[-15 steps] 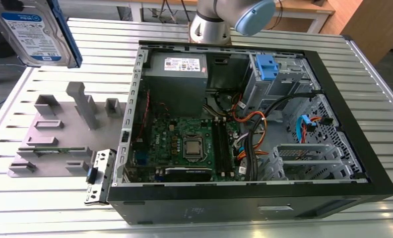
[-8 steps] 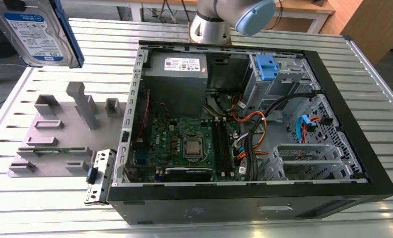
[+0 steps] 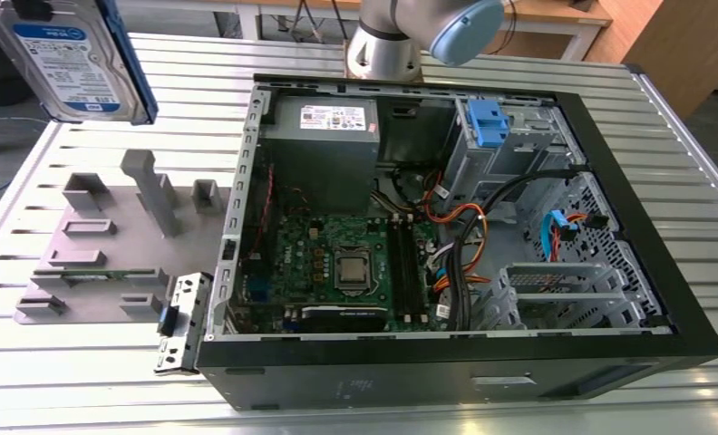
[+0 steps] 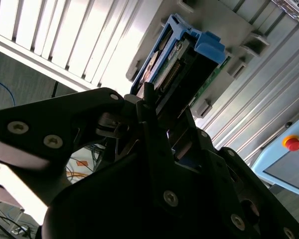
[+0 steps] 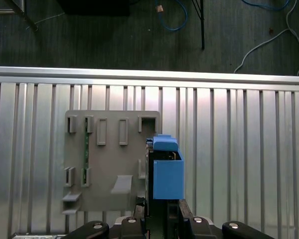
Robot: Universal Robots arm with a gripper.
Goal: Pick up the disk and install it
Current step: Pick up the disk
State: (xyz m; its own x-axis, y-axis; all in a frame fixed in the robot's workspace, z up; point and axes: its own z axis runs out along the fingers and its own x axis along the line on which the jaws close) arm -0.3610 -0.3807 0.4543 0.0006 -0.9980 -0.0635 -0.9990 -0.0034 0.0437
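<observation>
While the black two-finger gripper [image 4: 165, 103] hangs high over the table, its jaws are clamped tight on one end of the flat silver metal disk w/ blue-and-white label & blue plastic rails [image 3: 75, 59]. The rest of the disk sticks out past the fingertips, touching nothing else. In the exterior view the disk is up in the air at the view's far left, label toward the camera, roughly upright w/ a slight tilt. It's well apart from the open black PC case [image 3: 456, 381]. In the first wrist view the disk shows edge-on, blue rail toward the camera. It lines up over one edge of the flat grey plastic fixture plate w/ raised slots [image 5: 109, 164], which lies on the ribbed aluminium tabletop [image 5: 239, 149].

On the fixture plate a thin green circuit strip [image 5: 85, 142] stands in one slot.

The PC case lies on its side, cover off, to the exterior view's right of the plate. Inside:
- grey power-supply box w/ small white sticker [image 3: 323, 136] at the far end
- green motherboard [image 3: 316, 240] w/ square silver processor [image 3: 353, 267] nearer the camera
- tangle of orange, black & blue cables [image 3: 456, 215] beside the board
- silver drive cage [image 3: 528, 136] w/ blue plastic latch tab [image 3: 486, 122] at the far end, next to the supply box

The grey-and-blue robot arm joint [image 3: 413, 36] stands just behind the case.
</observation>
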